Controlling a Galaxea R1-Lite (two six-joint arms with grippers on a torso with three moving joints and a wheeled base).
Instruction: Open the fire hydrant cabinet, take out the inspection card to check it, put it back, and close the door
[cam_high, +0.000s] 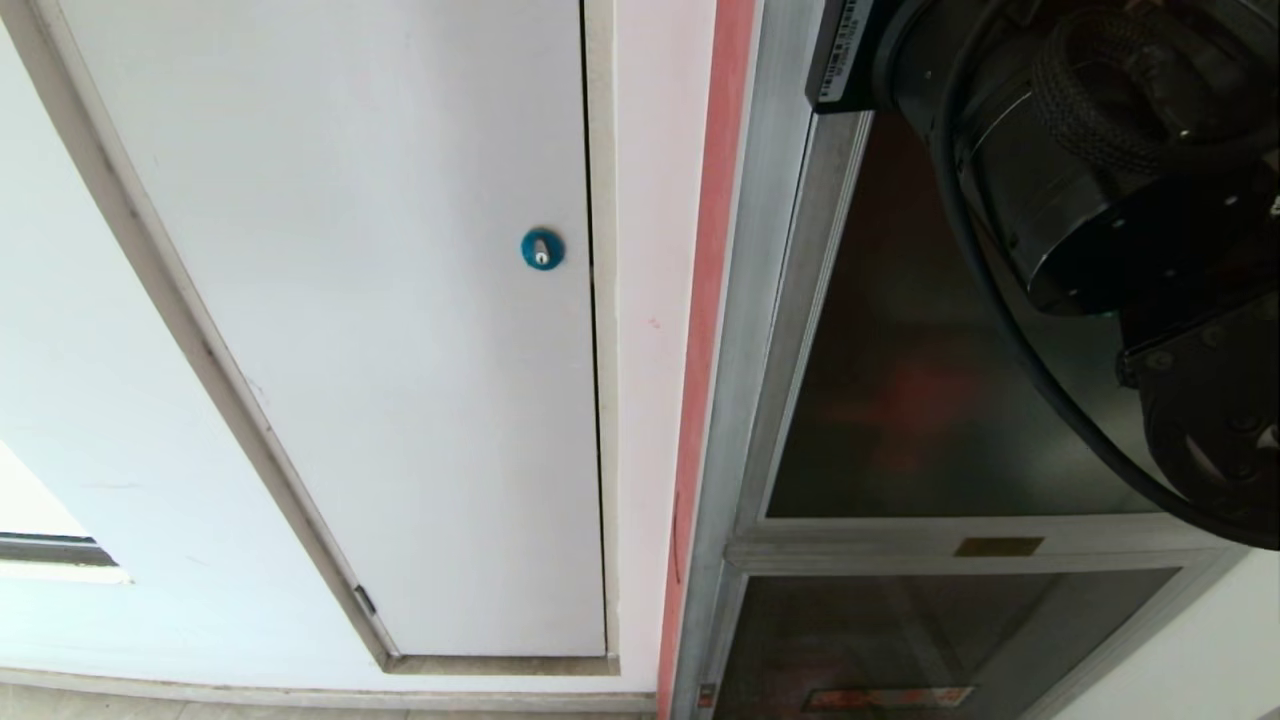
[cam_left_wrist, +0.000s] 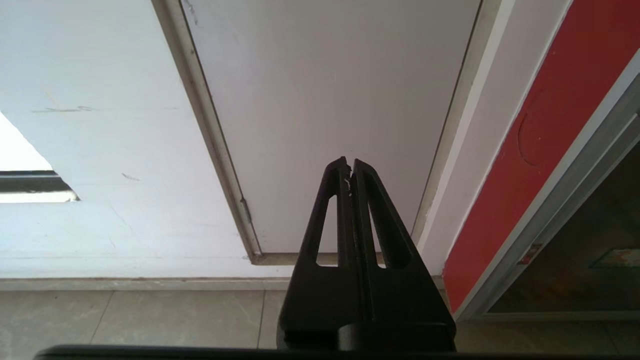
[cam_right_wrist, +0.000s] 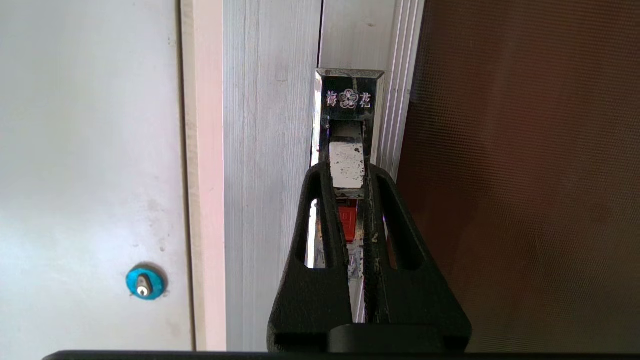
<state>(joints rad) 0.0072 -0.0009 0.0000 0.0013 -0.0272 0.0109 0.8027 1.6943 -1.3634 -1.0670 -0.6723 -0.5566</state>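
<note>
The fire hydrant cabinet has a silver aluminium frame, and its dark tinted glass door lies flush in that frame. In the right wrist view a chrome latch with a small red part sits on the edge of the door. My right gripper is shut on the latch's pale lever, one finger on each side. Only my right arm's wrist shows in the head view, in front of the glass. My left gripper hangs shut and empty, low before the wall. The inspection card is hidden.
Left of the cabinet is a plain white panel door with a blue round lock. A red strip runs along the cabinet frame. A smaller lower glass door sits below. Grey floor tiles meet the wall.
</note>
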